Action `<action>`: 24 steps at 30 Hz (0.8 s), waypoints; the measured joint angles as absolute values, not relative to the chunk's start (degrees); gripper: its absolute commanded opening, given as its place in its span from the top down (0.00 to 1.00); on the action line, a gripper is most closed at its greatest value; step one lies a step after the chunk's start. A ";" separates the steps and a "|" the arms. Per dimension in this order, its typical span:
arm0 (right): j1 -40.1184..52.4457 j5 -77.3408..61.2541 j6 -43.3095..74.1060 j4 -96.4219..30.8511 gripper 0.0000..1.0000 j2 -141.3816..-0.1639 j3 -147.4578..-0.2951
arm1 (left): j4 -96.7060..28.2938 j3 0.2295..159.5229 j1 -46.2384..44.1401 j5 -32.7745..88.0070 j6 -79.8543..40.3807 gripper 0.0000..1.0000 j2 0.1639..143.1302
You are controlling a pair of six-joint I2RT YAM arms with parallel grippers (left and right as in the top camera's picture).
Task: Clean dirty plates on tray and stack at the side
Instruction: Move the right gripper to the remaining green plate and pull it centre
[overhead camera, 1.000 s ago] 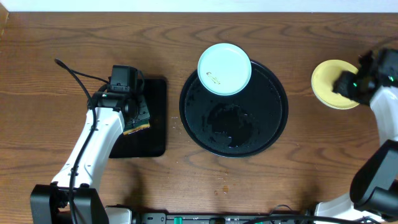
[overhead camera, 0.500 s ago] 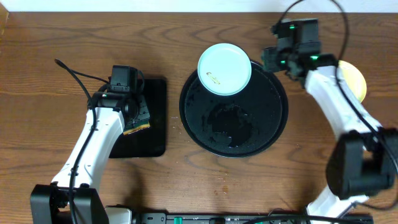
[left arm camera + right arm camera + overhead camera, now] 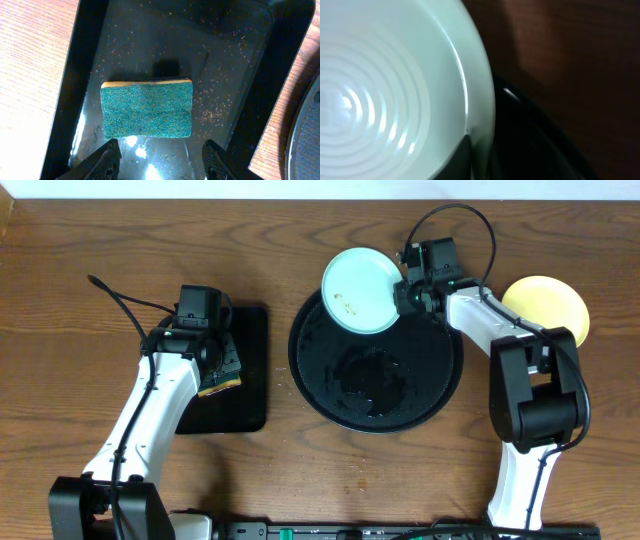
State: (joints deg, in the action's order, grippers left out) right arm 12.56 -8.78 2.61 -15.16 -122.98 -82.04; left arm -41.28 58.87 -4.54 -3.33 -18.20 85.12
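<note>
In the last second my right arm has swung in from the yellow plate (image 3: 555, 305), which sits on the bench (image 3: 100, 240) well off the right side of the round tray (image 3: 440, 385), and the right gripper (image 3: 408, 288) now sits at the tray's far rim, against the right edge of the aqua plate (image 3: 355, 290). That plate lies across the tray's far rim, partly over the tray and partly over the bench beyond, with a few brownish specks showing on its face. The left part of the right wrist view is filled by the plate's rim and ringed inner surface with a dark shape low in the middle. I cannot tell from it whether the jaws are closed on the rim or only beside it. To the left of the tray, the left gripper (image 3: 162, 159) hangs with its jaws spread wide and holding nothing, just above the green sponge (image 3: 146, 109) lying on the small rectangular tray (image 3: 240, 60). I judge the step in hand to be securing this plate for wiping. To do it well I want the rim seated deep between the jaws before any lift, a firm squeeze since the surface looks slick, and a slow, level raise so the plate does not scrape the tray or slip out. The sponge pickup can wait until the plate is steady.
</note>
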 measured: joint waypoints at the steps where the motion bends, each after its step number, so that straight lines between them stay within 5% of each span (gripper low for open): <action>1: 12.56 -8.91 3.14 -15.29 0.99 -122.65 -82.21 | -41.28 58.87 -4.54 -3.33 -18.20 0.46 85.12; 16: 12.56 -3.92 7.88 -50.57 0.99 -108.88 -82.11 | -41.80 58.85 -4.54 -3.31 -18.20 0.48 85.12; 24: 12.56 -3.81 11.62 -54.59 0.99 -108.90 -78.32 | -45.19 56.97 -4.54 -4.78 -21.52 0.86 85.12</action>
State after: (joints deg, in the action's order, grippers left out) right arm 12.56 -3.81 11.62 -54.59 -108.90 -78.32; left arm -45.19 56.97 -4.54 -4.78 -21.52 85.12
